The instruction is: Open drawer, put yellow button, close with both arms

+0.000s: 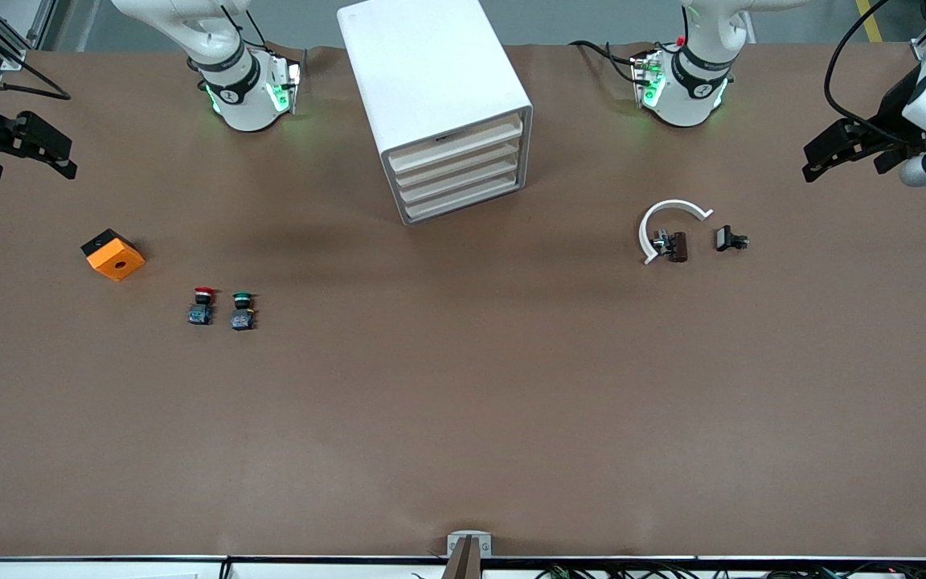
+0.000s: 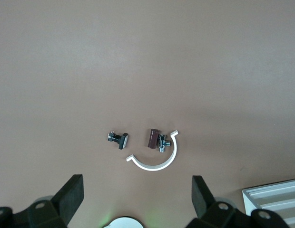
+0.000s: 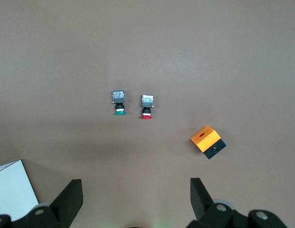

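The white cabinet [image 1: 431, 72] stands at the middle of the table near the arms' bases. Its top drawer [image 1: 456, 143] is shut, flush with the three lower ones. The yellow button is in view; it is on the table toward the right arm's end. My left gripper [image 1: 821, 161] is open and empty, up in the air at the left arm's end of the table; it also shows in the left wrist view [image 2: 135, 190]. My right gripper [image 1: 65, 159] is open and empty, up at the right arm's end; it also shows in the right wrist view [image 3: 136, 190].
A red-capped button [image 1: 202, 305] and a green-capped button [image 1: 243, 310] stand side by side toward the right arm's end, with the yellow button [image 1: 113, 255] beside them. A white curved clip [image 1: 666, 221], a brown part [image 1: 676, 245] and a small black part [image 1: 728, 239] lie toward the left arm's end.
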